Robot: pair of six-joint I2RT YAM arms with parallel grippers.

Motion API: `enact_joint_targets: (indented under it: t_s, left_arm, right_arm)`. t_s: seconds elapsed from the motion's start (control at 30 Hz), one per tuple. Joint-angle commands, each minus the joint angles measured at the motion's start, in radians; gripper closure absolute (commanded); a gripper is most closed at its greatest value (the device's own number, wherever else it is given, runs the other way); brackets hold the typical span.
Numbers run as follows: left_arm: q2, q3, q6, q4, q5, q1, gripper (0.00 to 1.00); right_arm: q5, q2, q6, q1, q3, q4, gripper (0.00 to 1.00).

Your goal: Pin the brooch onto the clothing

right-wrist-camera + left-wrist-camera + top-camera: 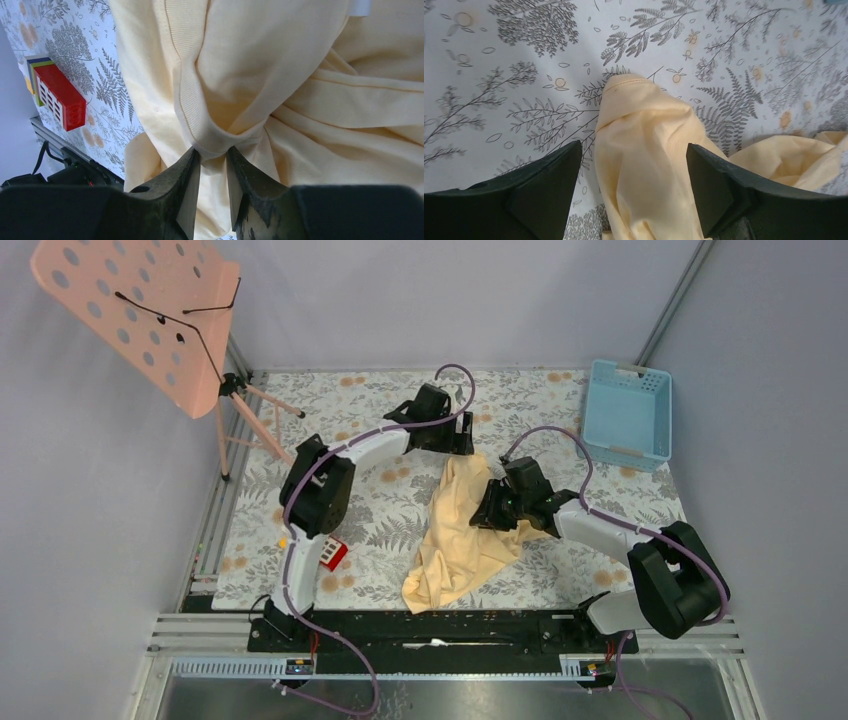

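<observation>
The pale yellow T-shirt (462, 530) lies bunched in the middle of the flowered table. My right gripper (497, 508) is closing on the shirt's ribbed neck band (212, 142), with the cloth gathered between its jaws (213, 160). A bit of white neck label (359, 7) shows at the top of the right wrist view. My left gripper (455, 445) is open above the far end of the shirt (644, 145), its fingers (554, 175) on either side of a raised fold without touching it. The brooch is not in view.
A red keypad-like toy (332, 554) lies near the left arm's base; it also shows in the right wrist view (60, 95). A light blue basket (628, 412) stands at the back right. A pink perforated music stand (140, 310) stands at the back left.
</observation>
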Motion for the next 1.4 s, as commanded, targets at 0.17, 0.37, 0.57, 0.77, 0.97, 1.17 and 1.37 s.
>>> enact_joint_targets:
  t_s: [0.17,0.37,0.57,0.77,0.97,1.17,1.37]
  left_arm:
    - [0.143,0.169,0.032,-0.024,0.086,-0.007,0.32]
    - [0.174,0.183,0.04,0.016,0.145,-0.007,0.9]
    - [-0.088,-0.052,0.031,0.201,0.08,-0.007,1.0]
    - [-0.544,-0.325,0.032,0.34,-0.144,-0.007,1.0]
    - [-0.932,-0.426,0.06,0.397,-0.213,-0.008,1.0]
    - [-1.108,-0.259,0.168,0.252,-0.117,-0.036,1.0]
    - [-1.233,-0.191,0.254,0.228,-0.048,-0.111,1.0]
  right_arm:
    - [0.011,-0.008,-0.006,0.008,-0.001,0.036,0.73]
    - [0.029,-0.019,-0.022,0.008,0.005,0.012,1.0]
    - [0.225,-0.209,-0.146,0.008,0.102,-0.243,1.0]
    - [0.515,-0.425,-0.308,0.008,0.322,-0.534,1.0]
    - [0.72,-0.523,-0.496,0.008,0.617,-0.611,1.0]
    - [0.711,-0.529,-0.642,0.008,0.924,-0.544,1.0]
    - [0.499,-0.509,-0.735,0.008,1.15,-0.499,1.0]
